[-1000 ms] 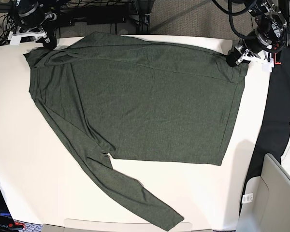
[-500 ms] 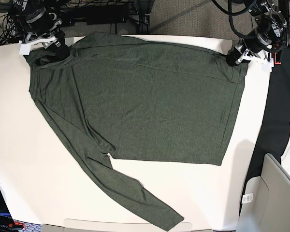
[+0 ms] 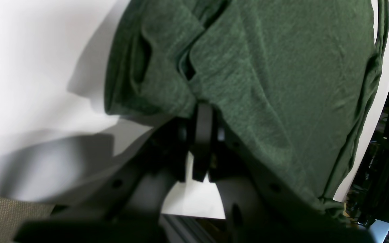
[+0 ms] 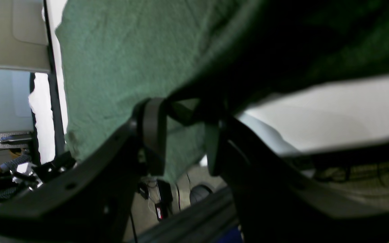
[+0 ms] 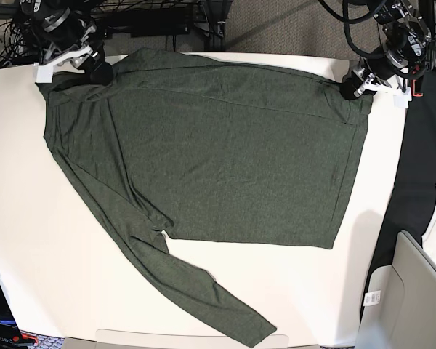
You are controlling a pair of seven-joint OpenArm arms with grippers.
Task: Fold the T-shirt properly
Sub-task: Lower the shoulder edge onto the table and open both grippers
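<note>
Left jaws [image 3: 203,135] clenched on T-shirt [image 5: 225,145] | right jaws [image 4: 181,135] parted around hem

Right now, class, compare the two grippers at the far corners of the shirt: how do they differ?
The left gripper is shut, pinching the green shirt at its corner; the right gripper has a plain gap between its fingers, with cloth lying in that gap. In the base view the left gripper sits at the shirt's right corner and the right gripper at its left corner. Both are black and sit at the far edge of the white table.
</note>
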